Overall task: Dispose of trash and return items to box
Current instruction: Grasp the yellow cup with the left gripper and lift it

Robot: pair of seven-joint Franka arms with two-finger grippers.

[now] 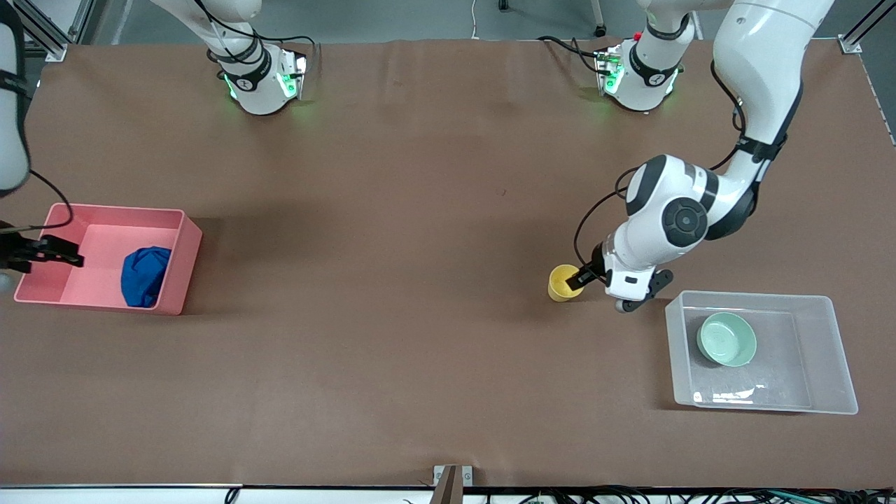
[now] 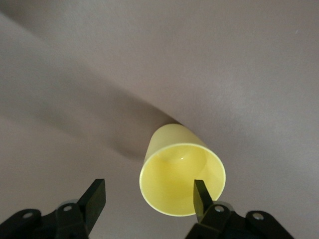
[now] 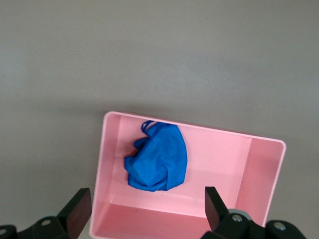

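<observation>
The wrinkled deep blue wad of soft material (image 1: 145,276) lies inside the pink rectangular plastic bin (image 1: 185,260) at the right arm's end of the brown tabletop (image 1: 392,280), so the trash step looks done. The pale mint-green round bowl (image 1: 726,339) sits in the translucent clear plastic rectangular tub (image 1: 836,350) at the left arm's end, so 1 of the 2 items is already back in its box.

What remains is the small yellow plastic cup (image 1: 563,283), which stands upright on the tabletop, apart from the clear tub and toward the middle of the table from it. The left hand (image 1: 579,278) is down at the cup with its fingers spread. In the left wrist view, 1 finger (image 2: 201,198) reaches inside the cup's mouth (image 2: 182,177), and the other (image 2: 93,199) stands outside, apart from the wall. The fingers straddle one side of the rim, and the grip has not closed on it. My reading is that the arm is about to pinch the rim, then lift the cup and carry it over to the tub beside the bowl.

The right hand (image 1: 52,250) hangs over the pink bin, fingers open and empty. In the right wrist view, its 2 fingertips (image 3: 214,206) frame the bin (image 3: 264,164) and the blue wad (image 3: 158,158) below. That arm appears to be drawing away from the bin.

By these pictures, roughly 2 of 3 placements are complete.
</observation>
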